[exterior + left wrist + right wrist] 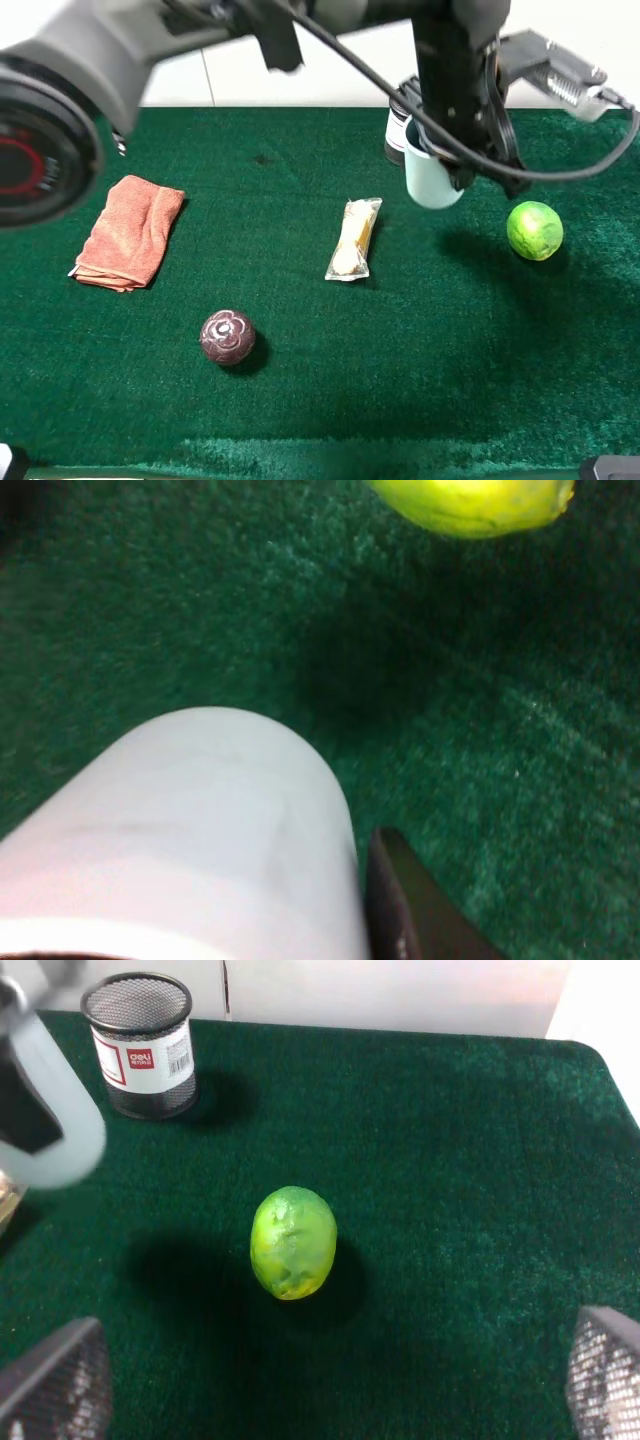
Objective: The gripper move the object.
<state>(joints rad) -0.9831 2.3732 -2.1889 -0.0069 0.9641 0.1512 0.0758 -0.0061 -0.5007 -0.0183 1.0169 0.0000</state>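
Holding: left fingers (400, 910) clamp cup (431, 180)
Cup: raised off tabletop (300, 400), beside pot (140, 1045), green fruit (292, 1242) near
Right fingers (50, 1390): wide, empty

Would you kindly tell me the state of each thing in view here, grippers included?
Cup: gripped, held clear of the mat, mouth up.
Left gripper: shut on the cup.
Right gripper: open, empty.
Mesh pot: upright on the mat.
Towel: folded, lying flat.
Snack packet: lying flat.
Green fruit: whole, resting on the mat.
Ball: resting on the mat.
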